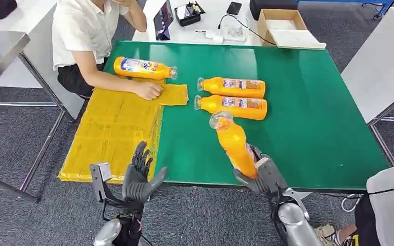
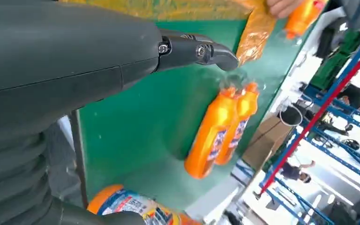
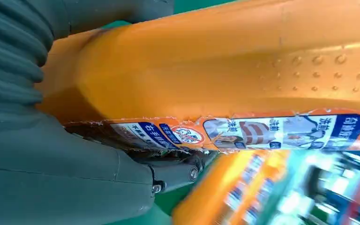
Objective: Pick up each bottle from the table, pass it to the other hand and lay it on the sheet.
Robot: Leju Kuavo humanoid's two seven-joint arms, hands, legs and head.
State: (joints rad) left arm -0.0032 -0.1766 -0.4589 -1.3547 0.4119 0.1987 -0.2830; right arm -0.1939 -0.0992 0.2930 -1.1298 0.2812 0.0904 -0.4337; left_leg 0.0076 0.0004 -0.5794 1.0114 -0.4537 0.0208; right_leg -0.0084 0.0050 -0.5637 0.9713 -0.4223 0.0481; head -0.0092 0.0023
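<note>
My right hand (image 1: 264,174) grips an orange bottle (image 1: 234,142) by its lower body, lifted and tilted with the clear cap pointing away from me; the same orange bottle (image 3: 225,79) is close up in the right wrist view. My left hand (image 1: 141,177) is open, fingers spread, at the near table edge beside the yellow sheet (image 1: 110,133). Two more orange bottles (image 1: 234,87) (image 1: 233,106) lie side by side on the green table (image 1: 297,118). Another bottle (image 1: 142,68) lies at the sheet's far end. The pair of lying bottles (image 2: 220,129) is seen in the left wrist view.
A seated person rests a hand (image 1: 149,90) on the sheet's far end. Behind the green table a white table holds a cardboard box (image 1: 282,25), a tablet (image 1: 163,20) and cables. Grey tables stand at both sides.
</note>
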